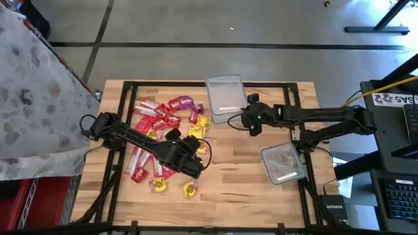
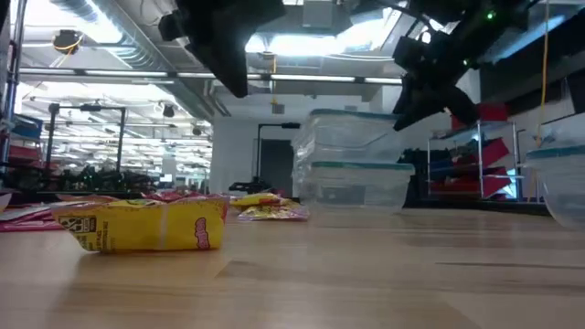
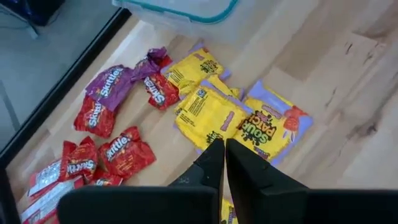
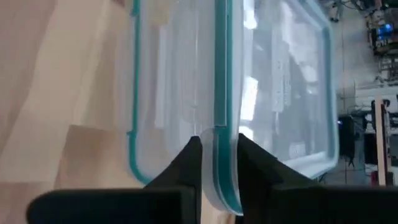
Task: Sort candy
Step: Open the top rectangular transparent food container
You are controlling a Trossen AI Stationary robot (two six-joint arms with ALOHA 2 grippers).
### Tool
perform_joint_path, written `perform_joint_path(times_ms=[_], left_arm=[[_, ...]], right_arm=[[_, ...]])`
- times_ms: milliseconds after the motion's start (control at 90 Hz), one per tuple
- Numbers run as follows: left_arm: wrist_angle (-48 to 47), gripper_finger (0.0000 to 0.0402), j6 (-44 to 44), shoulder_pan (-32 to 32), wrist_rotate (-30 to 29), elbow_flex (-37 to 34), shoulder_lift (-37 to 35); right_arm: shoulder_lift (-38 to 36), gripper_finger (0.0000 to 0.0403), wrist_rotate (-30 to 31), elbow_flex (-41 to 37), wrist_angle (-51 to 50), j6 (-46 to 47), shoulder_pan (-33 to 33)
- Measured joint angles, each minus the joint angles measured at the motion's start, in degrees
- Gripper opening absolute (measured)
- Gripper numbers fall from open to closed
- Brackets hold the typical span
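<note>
The candy (image 1: 163, 124) lies in a loose pile of red, yellow and purple packets on the table's left half. One yellow packet (image 2: 142, 224) lies apart, near the front. My left gripper (image 1: 194, 163) hangs shut above the yellow packets (image 3: 211, 112) and holds nothing. Two clear teal-rimmed tubs stand stacked at the far middle of the table. My right gripper (image 1: 247, 121) is at the upper tub's near right corner, shut on the tub's rim. My right gripper pinches the teal-rimmed edge of the upper clear tub (image 4: 217, 134) between its two fingers, one on each face of the rim. The fingers come roughly level from the table's right side.
A third clear tub (image 1: 282, 163) stands near the table's right edge, in front of my right arm. Bare wood (image 1: 241, 183) lies between the candy pile and that tub. A black frame (image 1: 124, 85) runs around the tabletop.
</note>
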Motion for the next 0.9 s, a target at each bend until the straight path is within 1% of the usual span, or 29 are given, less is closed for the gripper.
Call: perform_joint_path(times_ms=[100,211,311,400,489,556,656,711,800,900], left_arm=[[0.0,0.0,-0.9,-0.1,-1.8,0.0,0.0],[-0.2,0.0,-1.8,-0.6,-4.4,0.0,0.0],[-0.6,0.0,-2.7,-1.8,-5.8,1.1,0.0],[-0.6,0.0,-3.0,-3.7,-8.5,3.6,-0.1],[-0.5,0.0,-2.7,-6.2,-12.4,7.2,-0.1],[-0.2,0.0,-2.1,-8.2,-15.3,10.4,-0.1],[0.4,0.0,0.3,-11.2,-20.3,15.2,-0.2],[2.6,0.0,2.4,-12.7,-22.7,17.1,-0.3],[7.1,0.0,7.4,-14.7,-25.3,19.2,-0.3],[12.9,0.0,12.5,-16.1,-25.6,19.5,-0.3]], right_arm=[[-1.4,0.0041,1.2,2.0,-1.0,0.2,2.3],[-3.0,0.0041,5.0,4.9,-1.5,1.1,6.0],[-3.7,0.0041,9.6,6.4,-4.4,2.2,11.6],[-4.2,0.0041,13.4,8.0,-6.7,4.9,17.9],[-4.3,0.0041,17.4,9.4,-10.5,9.6,25.1],[-4.0,0.0041,19.3,10.0,-13.5,14.3,31.1],[-3.1,0.0041,22.1,11.4,-14.3,21.5,40.3],[-2.4,0.0041,23.6,12.2,-14.9,26.2,45.0],[-0.2,0.0041,24.2,13.4,-16.2,33.2,51.5],[3.4,0.0041,22.5,16.5,-19.1,42.2,56.5]])
